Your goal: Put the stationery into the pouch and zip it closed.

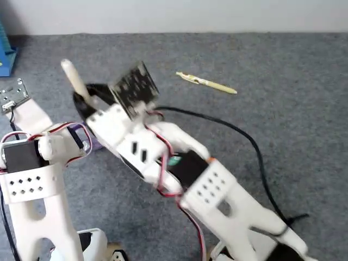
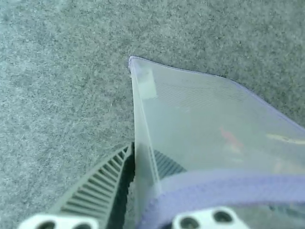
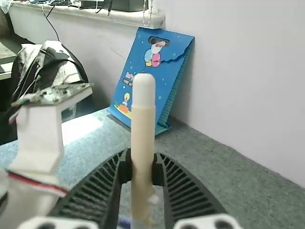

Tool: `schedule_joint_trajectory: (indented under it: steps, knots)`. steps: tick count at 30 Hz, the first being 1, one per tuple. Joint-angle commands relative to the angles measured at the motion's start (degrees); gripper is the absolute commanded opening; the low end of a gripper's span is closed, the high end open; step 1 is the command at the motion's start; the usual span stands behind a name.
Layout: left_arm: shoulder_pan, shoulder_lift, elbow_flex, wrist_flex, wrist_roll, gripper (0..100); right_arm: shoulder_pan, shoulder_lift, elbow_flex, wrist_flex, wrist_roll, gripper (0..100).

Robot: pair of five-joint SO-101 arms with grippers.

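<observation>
A translucent pouch (image 2: 205,129) with a purple zipper band hangs over the grey carpet, and my left gripper (image 2: 136,160) is shut on its side edge. In the high view a sliver of the purple pouch (image 1: 96,144) peeks out under the arms. My right gripper (image 3: 141,169) is shut on a cream pen (image 3: 142,143), which stands upright between its black fingers. From above, that cream pen (image 1: 73,79) points to the back left, over the left arm. A second, yellow pen (image 1: 206,82) lies on the carpet at the back, right of centre.
A blue gift bag (image 3: 152,71) leans on the wall at the back left, with its corner (image 1: 5,54) at the high view's edge. A black cable (image 1: 244,136) curves over the carpet on the right. The left arm's white camera mount (image 3: 40,138) stands close to my right gripper.
</observation>
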State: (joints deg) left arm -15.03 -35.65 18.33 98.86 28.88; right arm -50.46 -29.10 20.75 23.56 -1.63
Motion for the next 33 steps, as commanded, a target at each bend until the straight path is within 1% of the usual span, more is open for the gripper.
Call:
schedule_joint_trajectory:
  steps: [1,4,6,8,11,12,15,17,19,23,25,28,31,33]
  knots:
    - [0.00,0.44,-1.36,-0.88,0.62,1,-0.13,-10.59,7.21,-1.01,3.43,0.8]
    - [0.00,0.44,-1.36,-0.88,0.62,1,-0.13,-17.36,12.92,-0.48,5.63,1.3]
    - [0.00,0.44,-1.36,-0.88,0.62,1,-0.40,-20.44,14.51,2.33,6.68,3.0]
    - [0.00,0.44,-1.36,-0.88,0.62,1,-0.48,-21.14,14.51,6.20,6.77,9.8]
    - [0.00,0.44,-1.36,-0.88,0.62,1,-0.22,-21.05,12.40,10.77,6.68,23.4]
    - [0.00,0.44,-1.36,-0.88,0.62,1,-0.22,-21.05,11.60,11.74,6.68,25.8]
    - [0.00,0.44,-1.36,-0.88,0.62,1,-0.04,-21.05,9.23,14.46,6.68,26.2]
    - [0.00,0.44,-1.36,-0.79,0.62,1,1.63,-21.05,7.65,17.45,6.59,26.2]
    - [-0.09,0.35,-1.36,-0.70,0.62,1,4.88,-21.05,6.42,21.23,5.01,26.2]
    - [-0.18,0.00,-1.36,-0.62,0.62,1,13.93,-20.97,6.15,30.73,-0.09,26.2]
    - [-1.58,-0.09,-1.63,-0.53,0.62,1,17.98,-20.18,6.33,35.56,-0.18,26.2]
    - [-5.71,-0.09,-1.63,-0.53,0.44,1,22.90,-16.84,6.24,40.66,0.00,26.2]
    - [-8.79,-0.09,-1.63,0.26,0.35,1,24.92,-11.74,6.24,44.44,0.00,26.2]
    - [-9.23,-0.09,-1.54,0.70,0.35,1,25.01,-7.34,6.24,46.46,0.09,26.2]
